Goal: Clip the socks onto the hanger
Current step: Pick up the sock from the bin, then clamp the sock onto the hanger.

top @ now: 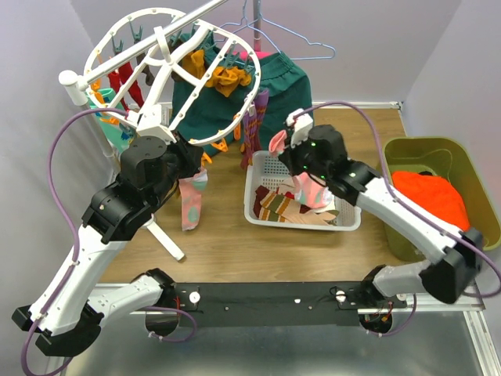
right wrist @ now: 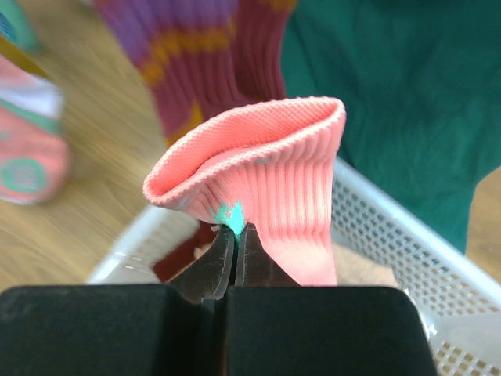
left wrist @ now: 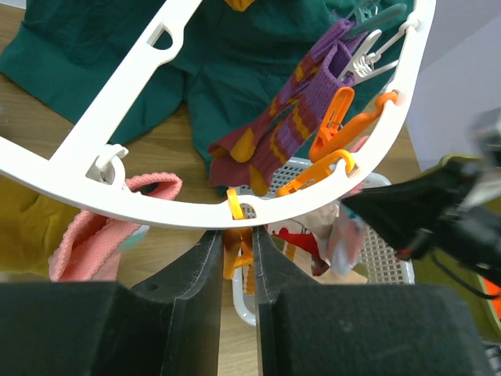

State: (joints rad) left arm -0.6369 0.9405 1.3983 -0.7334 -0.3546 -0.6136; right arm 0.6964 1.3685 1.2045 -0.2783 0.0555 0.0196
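Note:
The white oval hanger (top: 176, 74) stands at the back left with orange and teal clips; its rim (left wrist: 156, 205) crosses the left wrist view. My left gripper (top: 197, 159) sits just under that rim, its jaws (left wrist: 237, 249) shut on an orange clip (left wrist: 235, 254). A maroon striped sock (left wrist: 282, 145) and a pink sock (left wrist: 86, 239) hang from the rim. My right gripper (top: 291, 147) is above the basket's left end, shut (right wrist: 235, 235) on the cuff of a pink sock with teal (right wrist: 270, 176), which also shows from above (top: 277, 143). More socks (top: 286, 205) lie in the basket.
The white mesh basket (top: 344, 223) stands mid-table. A dark green garment (top: 278, 90) and wire hangers (top: 293, 35) hang at the back. A green bin (top: 454, 153) with an orange cloth (top: 430, 196) is at the right. The hanger's white stand leg (top: 166, 239) lies on the table.

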